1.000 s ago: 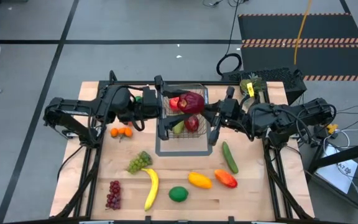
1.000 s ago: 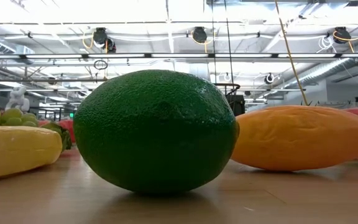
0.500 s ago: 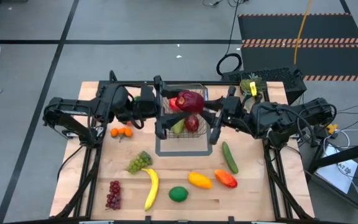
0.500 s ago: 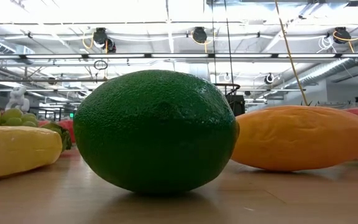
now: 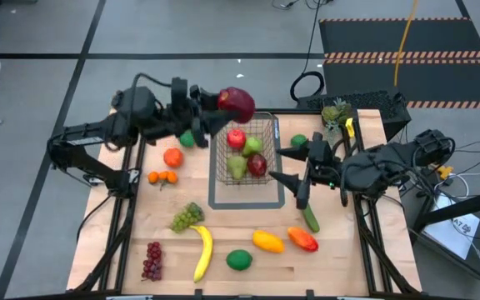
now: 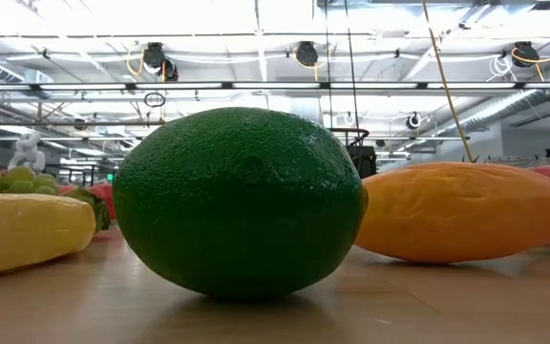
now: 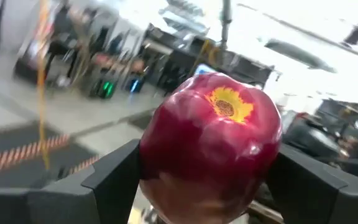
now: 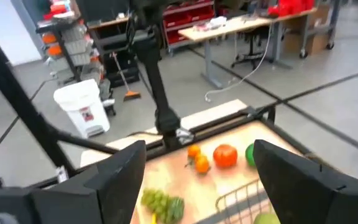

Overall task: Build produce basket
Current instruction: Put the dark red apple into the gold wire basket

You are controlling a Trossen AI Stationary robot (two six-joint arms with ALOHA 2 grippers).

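Red, glossy round apple (image 5: 238,103) sits clamped in the left claw (image 5: 220,112), raised at eleven o'clock of the grey wire-mesh basket (image 5: 270,171). Right claw (image 5: 297,167) gapes wide and empty at the basket's three o'clock, above the wooden counter (image 5: 340,250).

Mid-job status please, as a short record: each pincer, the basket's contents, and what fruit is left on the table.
left pincer: shut on apple, raised by basket's far-left corner
right pincer: open, empty, right of basket
basket: holds two apples and green fruit
left of basket: oranges, grapes
front of table: banana, lime, mangoes, cucumber
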